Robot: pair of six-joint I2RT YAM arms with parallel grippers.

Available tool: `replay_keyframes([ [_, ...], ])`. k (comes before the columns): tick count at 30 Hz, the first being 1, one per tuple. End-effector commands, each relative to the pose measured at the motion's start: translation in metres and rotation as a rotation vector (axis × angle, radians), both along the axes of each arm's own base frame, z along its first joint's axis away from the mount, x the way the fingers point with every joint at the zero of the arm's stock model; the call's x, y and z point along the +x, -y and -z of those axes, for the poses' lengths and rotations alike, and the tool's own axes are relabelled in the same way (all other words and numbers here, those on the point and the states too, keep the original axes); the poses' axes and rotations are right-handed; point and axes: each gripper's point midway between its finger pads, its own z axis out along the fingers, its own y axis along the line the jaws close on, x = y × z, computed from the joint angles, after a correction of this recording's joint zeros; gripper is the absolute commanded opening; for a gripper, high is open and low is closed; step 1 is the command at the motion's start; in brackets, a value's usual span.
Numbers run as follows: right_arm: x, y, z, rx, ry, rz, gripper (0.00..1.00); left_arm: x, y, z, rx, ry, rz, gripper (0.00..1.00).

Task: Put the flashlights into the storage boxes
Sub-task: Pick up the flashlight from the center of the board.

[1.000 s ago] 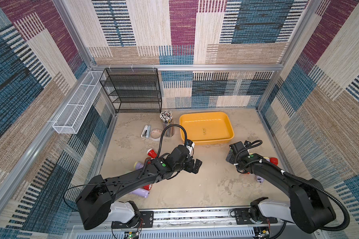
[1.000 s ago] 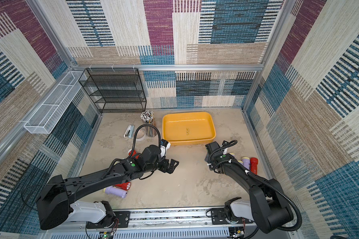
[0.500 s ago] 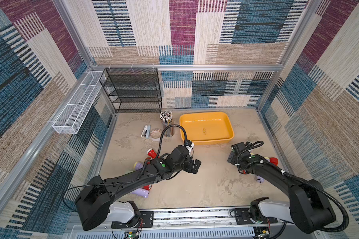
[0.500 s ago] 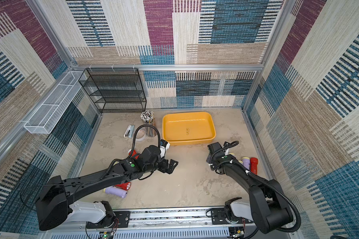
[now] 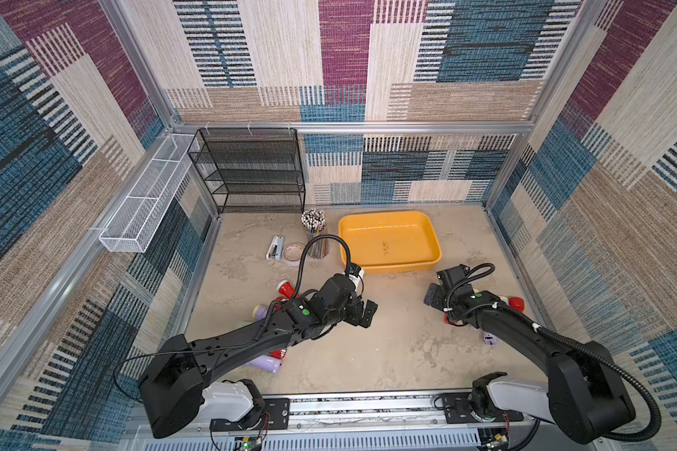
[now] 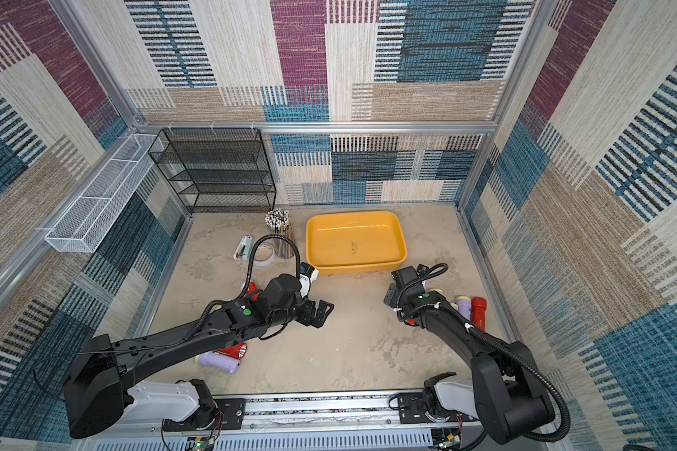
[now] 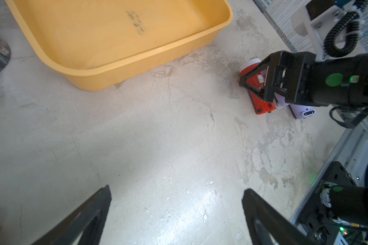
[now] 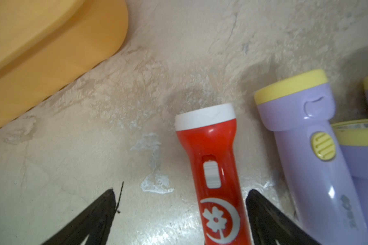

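Right gripper [image 8: 180,191]: jaws spread apart and gripping nothing. In the right wrist view a red flashlight [image 8: 212,161] lies flat on the table [image 8: 72,148] between the fingers, close to one finger [image 8: 268,218] and clear of the other. Lavender flashlights [image 8: 306,148] with yellow heads lie just beside it. The yellow-orange tray [image 8: 40,53] sits near, beyond the flashlight heads.

Left gripper [image 7: 176,191]: jaws wide apart over the table, holding nothing. By the left arm, another red flashlight [image 6: 233,351] lies just beside another lavender flashlight [image 6: 217,361], both outside the tray.
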Motion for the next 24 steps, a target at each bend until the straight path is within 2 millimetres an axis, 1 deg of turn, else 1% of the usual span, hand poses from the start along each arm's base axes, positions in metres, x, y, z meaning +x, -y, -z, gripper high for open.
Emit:
replay_keyframes([
  [1, 0.003, -0.004, 0.003, 0.007, -0.002, -0.018, 0.89, 0.001, -0.004, -0.001, 0.022, 0.011, -0.009, 1.00],
  [4, 0.000, -0.007, 0.016, 0.016, -0.040, -0.029, 0.83, 0.001, -0.006, 0.000, 0.034, 0.003, -0.016, 1.00],
  [7, -0.002, -0.009, 0.023, 0.029, -0.053, -0.038, 0.76, 0.000, -0.008, 0.002, 0.042, -0.002, -0.019, 1.00],
  [14, -0.002, -0.015, 0.027, 0.053, -0.056, -0.060, 0.62, -0.002, -0.013, 0.004, 0.046, -0.006, -0.026, 1.00],
  [17, -0.003, -0.014, 0.029, 0.045, -0.065, -0.060, 0.57, -0.003, -0.014, 0.002, 0.043, -0.002, -0.027, 1.00],
  [24, -0.005, -0.010, 0.035, 0.025, -0.084, -0.041, 0.51, -0.004, -0.018, -0.003, 0.054, 0.005, -0.031, 1.00],
])
